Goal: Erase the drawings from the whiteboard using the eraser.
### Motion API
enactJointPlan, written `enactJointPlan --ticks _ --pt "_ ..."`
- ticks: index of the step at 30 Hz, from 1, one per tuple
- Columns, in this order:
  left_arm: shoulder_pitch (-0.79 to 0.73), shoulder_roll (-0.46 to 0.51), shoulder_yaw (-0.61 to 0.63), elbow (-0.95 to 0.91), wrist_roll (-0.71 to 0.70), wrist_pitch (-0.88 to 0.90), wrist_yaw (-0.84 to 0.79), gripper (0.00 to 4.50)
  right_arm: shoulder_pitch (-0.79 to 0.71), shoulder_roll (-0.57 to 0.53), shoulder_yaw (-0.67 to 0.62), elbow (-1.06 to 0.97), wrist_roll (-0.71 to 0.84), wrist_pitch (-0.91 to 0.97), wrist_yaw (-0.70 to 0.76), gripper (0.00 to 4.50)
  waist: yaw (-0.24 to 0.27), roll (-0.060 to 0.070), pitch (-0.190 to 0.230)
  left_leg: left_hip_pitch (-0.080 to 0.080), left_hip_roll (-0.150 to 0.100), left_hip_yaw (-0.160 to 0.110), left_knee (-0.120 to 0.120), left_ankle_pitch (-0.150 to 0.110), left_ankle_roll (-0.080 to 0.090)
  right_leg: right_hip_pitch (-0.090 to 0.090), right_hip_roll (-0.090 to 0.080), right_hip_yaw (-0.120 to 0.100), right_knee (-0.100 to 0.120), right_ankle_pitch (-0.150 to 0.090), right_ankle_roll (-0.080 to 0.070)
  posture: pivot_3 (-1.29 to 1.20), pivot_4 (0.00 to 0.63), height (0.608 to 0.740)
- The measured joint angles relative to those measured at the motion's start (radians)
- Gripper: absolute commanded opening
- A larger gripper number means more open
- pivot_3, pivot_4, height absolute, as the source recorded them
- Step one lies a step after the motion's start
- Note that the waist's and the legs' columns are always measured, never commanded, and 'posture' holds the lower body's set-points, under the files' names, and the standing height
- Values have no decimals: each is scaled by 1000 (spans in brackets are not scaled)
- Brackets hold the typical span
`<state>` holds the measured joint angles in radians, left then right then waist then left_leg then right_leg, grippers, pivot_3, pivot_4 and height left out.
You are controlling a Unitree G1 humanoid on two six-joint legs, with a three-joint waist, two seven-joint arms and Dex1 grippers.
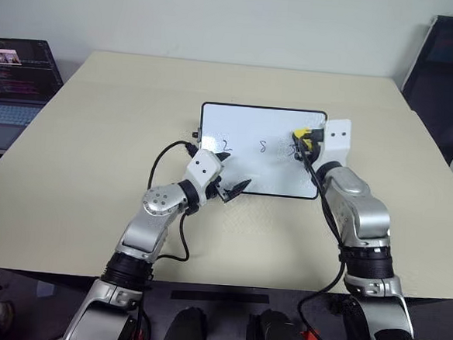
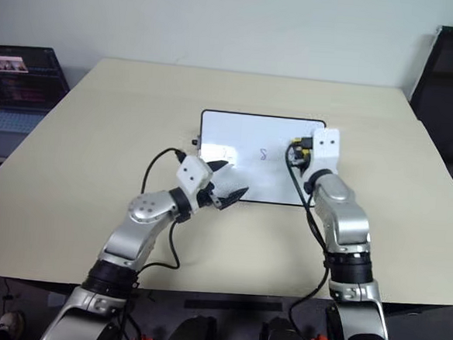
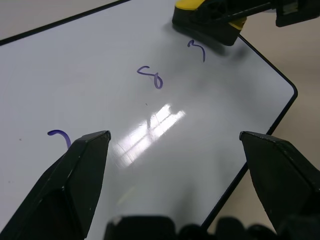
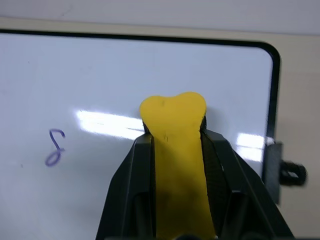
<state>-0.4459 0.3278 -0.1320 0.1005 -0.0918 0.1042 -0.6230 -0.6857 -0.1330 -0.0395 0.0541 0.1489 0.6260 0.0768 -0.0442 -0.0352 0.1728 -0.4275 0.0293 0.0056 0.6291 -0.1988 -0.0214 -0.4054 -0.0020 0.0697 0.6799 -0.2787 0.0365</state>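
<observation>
- Whiteboard (image 1: 252, 141), a glossy white rectangular board with a thin black frame and rounded corners, is lying flat near the middle of the beige tabletop (image 1: 97, 130), closer to its far edge.
- Thin dark handwritten drawings (image 3: 150, 77), three digit-like marks in a row, are sitting along the board's middle; all three are looking unwiped.
- Small bright yellow eraser (image 4: 175, 150) with a dark underside is being pinched tight between the closed black fingers of the right gripper (image 4: 174, 135), at the board's right end, over the rightmost mark.
- Left gripper (image 3: 172, 150) is hovering with its two black fingers spread wide and holding nothing, over the board's near edge towards its left end.
- Risk: the foam is visibly bulging in the grip, so it may be twisting or slipping out once dragged sideways.
- Risk: nothing is pinning the board, so a firm wipe may be pushing it across the tabletop instead of cleaning it.
- Risk: a tilted pad may be smearing ink or skipping thin strokes.
- Risk: the left fingers may be blocking the sweep towards the leftmost mark.
</observation>
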Motion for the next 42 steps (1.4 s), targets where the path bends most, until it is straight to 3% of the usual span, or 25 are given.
enactJointPlan --ticks 7,13,27,42 --pt "-24 5 10 17 1 -4 1 4500 -69 30 1 100 -15 -30 -21 924 0 0 0 0 0 0 0 0 0 0 0 0 0 0 0 0 150 740" --pt "-25 13 14 14 1 -3 1 4500 -66 17 16 70 -42 28 -37 924 0 0 0 0 0 -1 0 0 0 0 0 0 1 0 0 0 150 740" --pt "-27 35 26 8 -2 0 1 4500 208 -46 74 -248 -57 231 -11 924 5 -2 -2 2 0 -1 1 0 0 2 0 0 1 0 0 0 150 740" --pt "-9 33 31 -20 -3 0 3 4500 272 -82 38 -307 -47 221 25 924 11 -2 -2 2 0 -1 1 1 1 2 0 0 0 0 2 0 150 740"
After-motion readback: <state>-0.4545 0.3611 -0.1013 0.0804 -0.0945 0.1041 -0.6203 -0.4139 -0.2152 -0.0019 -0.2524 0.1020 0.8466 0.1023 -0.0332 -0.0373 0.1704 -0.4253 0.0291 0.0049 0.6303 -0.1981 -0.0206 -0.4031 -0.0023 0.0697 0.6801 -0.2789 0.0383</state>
